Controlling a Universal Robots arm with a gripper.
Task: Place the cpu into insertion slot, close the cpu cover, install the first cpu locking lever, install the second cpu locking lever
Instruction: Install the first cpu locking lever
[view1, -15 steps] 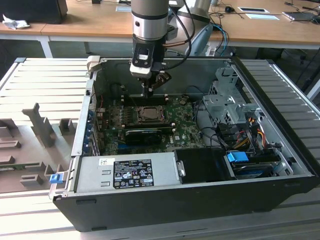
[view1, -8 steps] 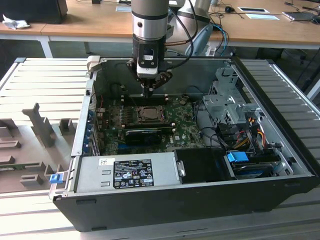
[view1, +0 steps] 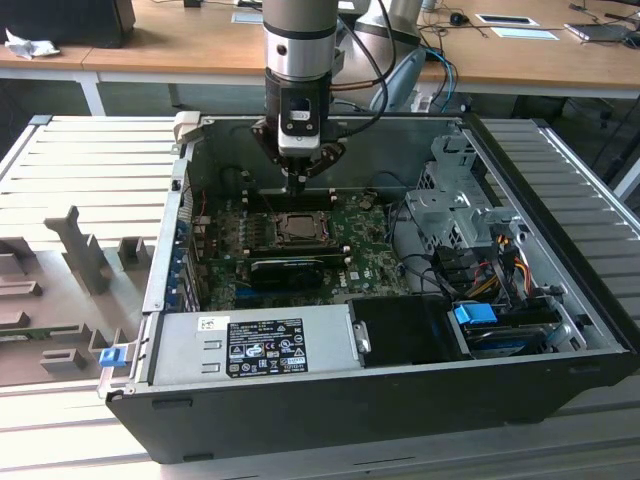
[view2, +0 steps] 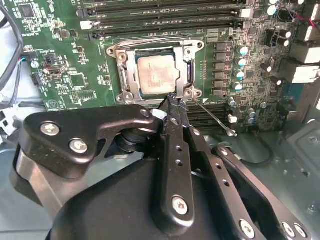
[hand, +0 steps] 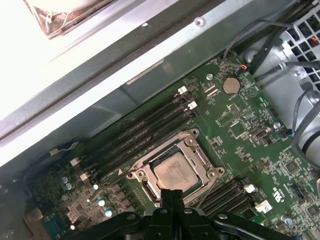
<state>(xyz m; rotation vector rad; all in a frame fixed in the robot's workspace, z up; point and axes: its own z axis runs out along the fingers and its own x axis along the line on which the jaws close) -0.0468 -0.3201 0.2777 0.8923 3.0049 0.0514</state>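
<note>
Cpu (view2: 157, 75) is being seen seated in the socket in the second wrist view. The cpu cover (view2: 131, 75) is being shown lying flat around it, so those two steps are being judged done. Gripper (view2: 171, 98), fingers pressed together on nothing, is being held at the socket corner, just beside a thin lever (view2: 215, 120) jutting out unlatched. Lever work is being judged outstanding.

An open computer case (view1: 380, 405) holds a green motherboard (view1: 370, 260), a grey power supply (view1: 250, 345) and coloured cables (view1: 500, 272).
</note>
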